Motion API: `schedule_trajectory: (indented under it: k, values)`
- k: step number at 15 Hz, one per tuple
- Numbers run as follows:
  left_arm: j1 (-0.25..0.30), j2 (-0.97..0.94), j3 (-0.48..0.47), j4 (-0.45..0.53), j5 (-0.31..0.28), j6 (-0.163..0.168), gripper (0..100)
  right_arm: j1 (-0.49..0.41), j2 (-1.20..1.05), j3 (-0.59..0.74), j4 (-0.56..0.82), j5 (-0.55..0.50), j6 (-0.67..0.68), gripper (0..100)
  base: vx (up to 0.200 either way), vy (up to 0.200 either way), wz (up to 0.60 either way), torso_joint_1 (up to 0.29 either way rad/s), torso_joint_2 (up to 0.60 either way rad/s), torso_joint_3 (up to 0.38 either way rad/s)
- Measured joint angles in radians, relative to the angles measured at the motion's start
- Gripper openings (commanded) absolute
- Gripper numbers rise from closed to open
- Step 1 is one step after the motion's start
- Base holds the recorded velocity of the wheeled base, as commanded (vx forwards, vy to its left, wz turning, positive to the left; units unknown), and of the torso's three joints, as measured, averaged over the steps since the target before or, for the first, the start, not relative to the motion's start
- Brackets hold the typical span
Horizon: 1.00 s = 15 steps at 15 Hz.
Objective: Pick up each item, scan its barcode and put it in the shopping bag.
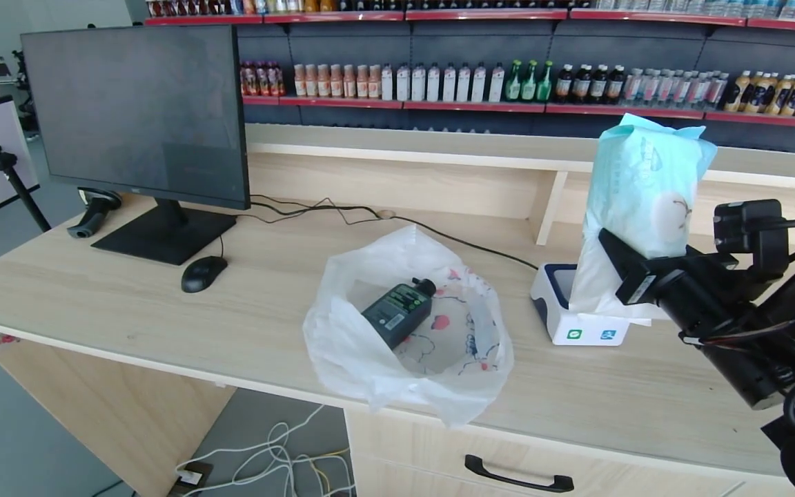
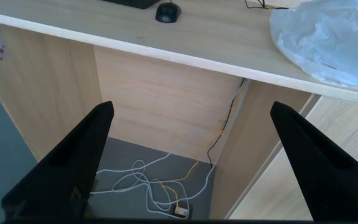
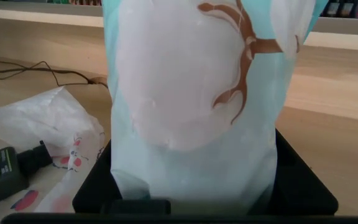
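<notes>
The right claw (image 1: 629, 273) is pinching the soft blue-and-white plastic pack (image 1: 639, 193) upright, right at the small white scanner box (image 1: 587, 324) on the pale wooden worktop (image 1: 163, 324), and it is probably needing to turn the pack's barcode slowly toward the scanner's dark window.

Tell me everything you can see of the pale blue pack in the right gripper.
The pack is a soft plastic pouch, pale blue with a white rounded patch and a thin brown branch-like drawing, and it is whiter toward the bottom. Its top is crimped flat and a little crumpled. It stands upright, clamped around its lower part by the right gripper, directly over the white scanner. Whether its bottom edge touches the scanner cannot be told.
</notes>
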Motion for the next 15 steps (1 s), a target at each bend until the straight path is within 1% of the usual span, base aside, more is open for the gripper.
schedule_trajectory:
  k: [7,15]
  values:
    - [0.0,0.0,0.0,0.0,0.0,0.0,100,-0.001,0.087,-0.051,-0.001,-0.002,0.026,0,0.0,0.0,0.0,0.0,0.0,0.0]
    - [0.0,0.0,0.0,0.0,0.0,0.0,100,-0.005,0.129,-0.054,-0.006,-0.007,0.027,0,0.0,0.0,0.0,0.0,0.0,0.0]
